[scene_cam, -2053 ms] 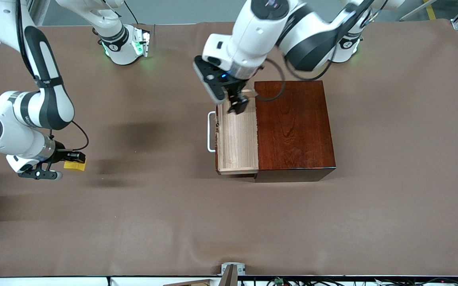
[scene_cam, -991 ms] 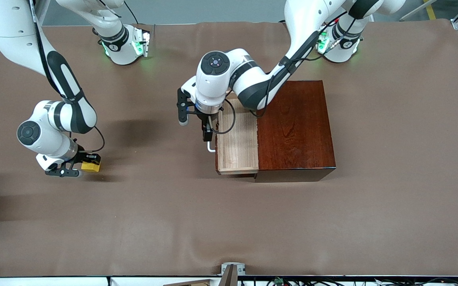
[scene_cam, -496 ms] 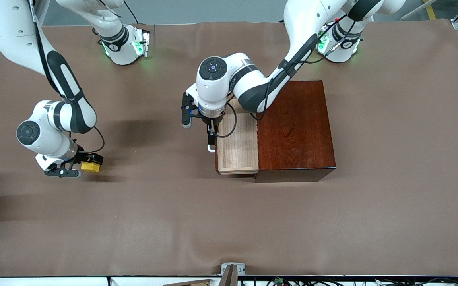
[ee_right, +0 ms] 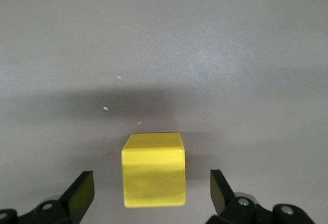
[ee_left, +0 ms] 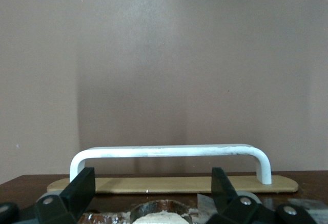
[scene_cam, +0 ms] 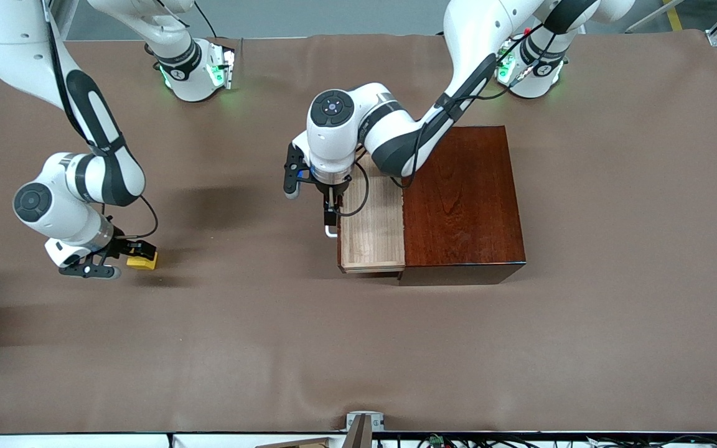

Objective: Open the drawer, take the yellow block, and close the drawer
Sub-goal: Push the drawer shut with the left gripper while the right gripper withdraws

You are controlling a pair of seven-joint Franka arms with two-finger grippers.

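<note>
The small bright yellow cube (ee_right: 153,169) rests on the brown tabletop (scene_cam: 358,348) toward my right arm's end, between the spread fingers of my right claw (scene_cam: 136,252), which do not touch it. Farther from the front camera, the pale-wood drawer (scene_cam: 372,224) juts half out of the glossy reddish-brown wooden box (scene_cam: 461,202). My left claw (scene_cam: 330,214), fingers apart, is near the white U-shaped handle (ee_left: 169,152); my wrist hides most of that handle from the front.
</note>
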